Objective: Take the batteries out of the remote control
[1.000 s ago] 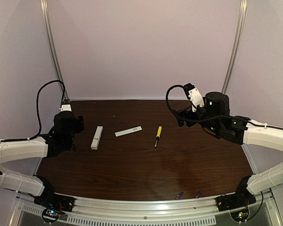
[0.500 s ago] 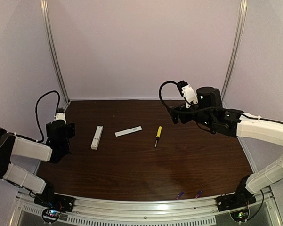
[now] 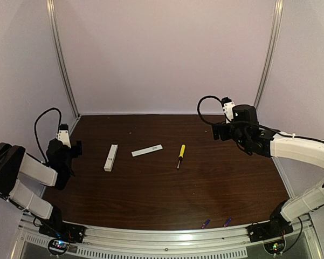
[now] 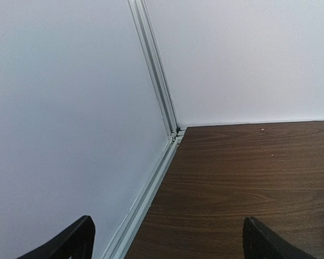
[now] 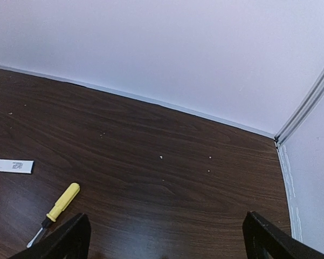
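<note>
Plain pale lilac walls are enclosing a dark wood-grain bench, with aluminium corner rails rising at the back corners.

White-shelled arms, black joints, looping black cables.

Both arms — seemingly farther outward, back.

The flat white cover strip is cut off at the right wrist view's left edge, left of the yellow-handled screwdriver.
</note>
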